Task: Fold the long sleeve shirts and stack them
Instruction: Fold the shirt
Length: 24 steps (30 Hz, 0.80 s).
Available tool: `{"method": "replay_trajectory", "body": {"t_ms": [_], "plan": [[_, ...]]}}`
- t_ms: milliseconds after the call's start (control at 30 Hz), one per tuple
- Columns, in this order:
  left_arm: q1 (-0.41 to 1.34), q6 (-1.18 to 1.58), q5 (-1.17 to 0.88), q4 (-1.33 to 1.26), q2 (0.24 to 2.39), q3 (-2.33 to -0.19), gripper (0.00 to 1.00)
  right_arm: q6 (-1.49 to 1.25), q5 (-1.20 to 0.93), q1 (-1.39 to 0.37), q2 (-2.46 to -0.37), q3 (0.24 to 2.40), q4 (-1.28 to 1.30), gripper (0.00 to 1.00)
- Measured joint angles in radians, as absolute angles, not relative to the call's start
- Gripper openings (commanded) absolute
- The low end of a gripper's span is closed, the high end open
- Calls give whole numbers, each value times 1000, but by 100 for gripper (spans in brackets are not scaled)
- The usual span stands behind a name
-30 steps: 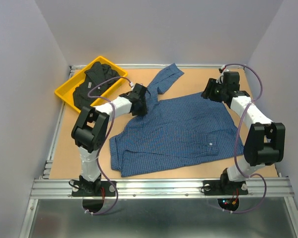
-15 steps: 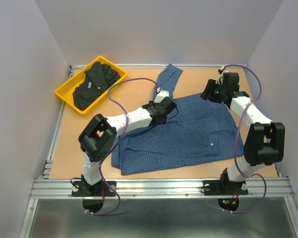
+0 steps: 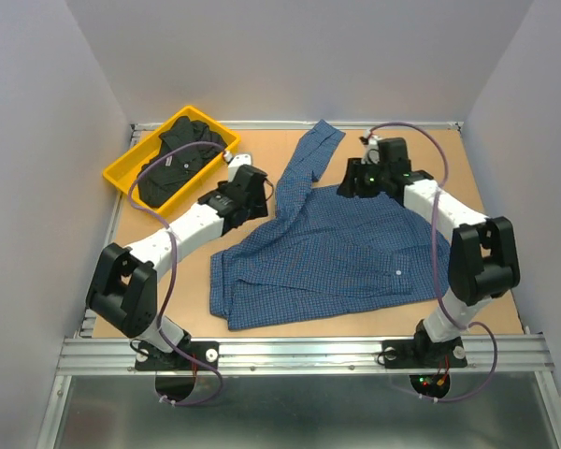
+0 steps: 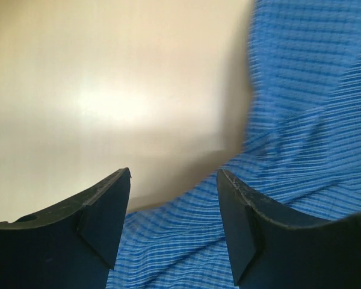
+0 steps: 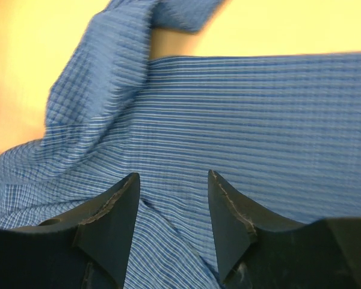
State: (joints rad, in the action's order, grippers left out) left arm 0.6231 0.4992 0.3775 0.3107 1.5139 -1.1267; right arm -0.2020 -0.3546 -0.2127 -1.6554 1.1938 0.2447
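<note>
Blue checked shirt sprawls right of the yellow tray, one sleeve stretched lengthwise toward the back. Left gripper and right gripper: fingers apart, empty.

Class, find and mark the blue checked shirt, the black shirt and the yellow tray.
blue checked shirt (image 3: 327,253), top view, middle of its body.
black shirt (image 3: 187,136), top view, its far half.
yellow tray (image 3: 120,181), top view, its near left rim.

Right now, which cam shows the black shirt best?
Top external: the black shirt lies bunched in the yellow tray. Both wrist views show the blue checked shirt, nothing of the black one.
</note>
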Motion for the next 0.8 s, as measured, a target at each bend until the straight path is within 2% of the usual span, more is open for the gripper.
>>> {"method": "replay_trajectory", "body": {"t_ms": [267,367,567,800], "plan": [[416,509,204,287,1456,-888,71,-147,-292,-448,-1859,1400,223,54],[377,517,160,280,1409,-824,71,-130,-255,-509,-1928,1493,220,61],[314,536,109,268,1342,-748,70,-134,-139,-605,-2062,1629,200,68],[272,594,64,234,1264,-640,70,-170,14,-658,-2200,1705,200,69]]}}
